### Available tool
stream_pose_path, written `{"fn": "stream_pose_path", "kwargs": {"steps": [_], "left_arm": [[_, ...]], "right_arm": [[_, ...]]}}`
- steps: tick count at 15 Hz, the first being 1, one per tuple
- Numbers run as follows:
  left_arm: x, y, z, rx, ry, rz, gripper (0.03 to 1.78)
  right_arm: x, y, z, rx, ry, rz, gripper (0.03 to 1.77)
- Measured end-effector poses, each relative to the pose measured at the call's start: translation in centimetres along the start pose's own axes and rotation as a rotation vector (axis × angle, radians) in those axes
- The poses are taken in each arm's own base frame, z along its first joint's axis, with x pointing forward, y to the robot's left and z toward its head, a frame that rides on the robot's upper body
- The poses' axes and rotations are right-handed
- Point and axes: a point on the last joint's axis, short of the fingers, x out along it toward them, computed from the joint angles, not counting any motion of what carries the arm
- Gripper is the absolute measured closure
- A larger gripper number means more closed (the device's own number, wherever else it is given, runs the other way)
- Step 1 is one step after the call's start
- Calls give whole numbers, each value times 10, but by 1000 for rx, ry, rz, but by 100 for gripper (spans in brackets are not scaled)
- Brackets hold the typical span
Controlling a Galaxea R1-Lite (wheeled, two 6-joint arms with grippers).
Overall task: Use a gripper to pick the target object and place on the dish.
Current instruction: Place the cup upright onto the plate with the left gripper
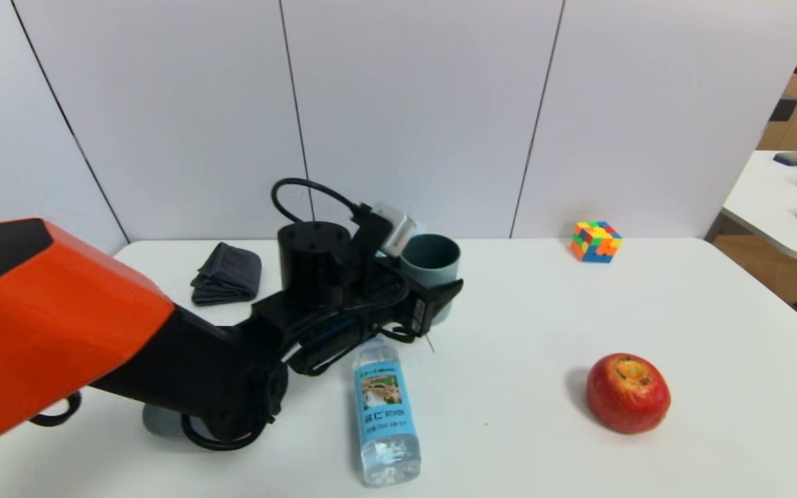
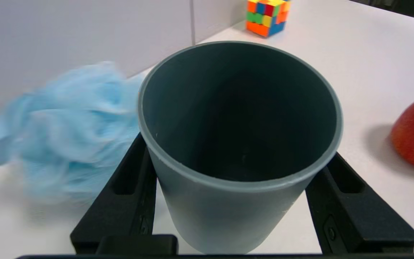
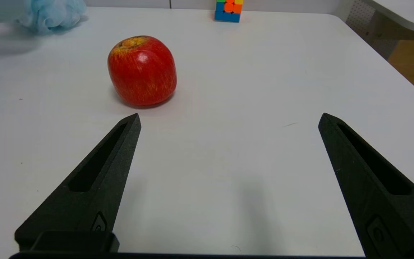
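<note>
Cup (image 2: 239, 144) is held upright above counter (image 1: 544, 332), toward back, between fingers (image 2: 128, 190) of left gripper (image 1: 440, 304); fingers are pressing on both sides of cup wall. Blue fluffy thing (image 2: 67, 129) is lying just beside cup. Water bottle (image 1: 385, 415) is lying near front. Dish (image 1: 160, 420) is showing only as grey edge under left arm. Right gripper (image 3: 228, 122) is hanging over bare counter near apple (image 3: 142, 70), fingers spread wide.

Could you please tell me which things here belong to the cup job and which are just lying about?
Job:
- cup, between the left claw's fingers
- dish, mostly hidden under the arm

Lying about:
- apple
- puzzle cube
- water bottle
- folded cloth
- blue fluff
</note>
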Motion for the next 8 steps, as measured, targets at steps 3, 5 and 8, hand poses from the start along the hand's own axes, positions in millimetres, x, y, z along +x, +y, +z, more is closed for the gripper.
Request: {"fn": "stream_pose_path", "kwargs": {"steps": [3,5,8], "left_arm": [[-34,38,12,7,-15,120,66],[-59,57,15,6,-10,193,67],[-99,72,13,-3,15,283,67]], "right_arm": [[0,0,0,0,0,0,9],[0,0,0,0,0,0,9],[0,0,0,0,0,0,9]]}}
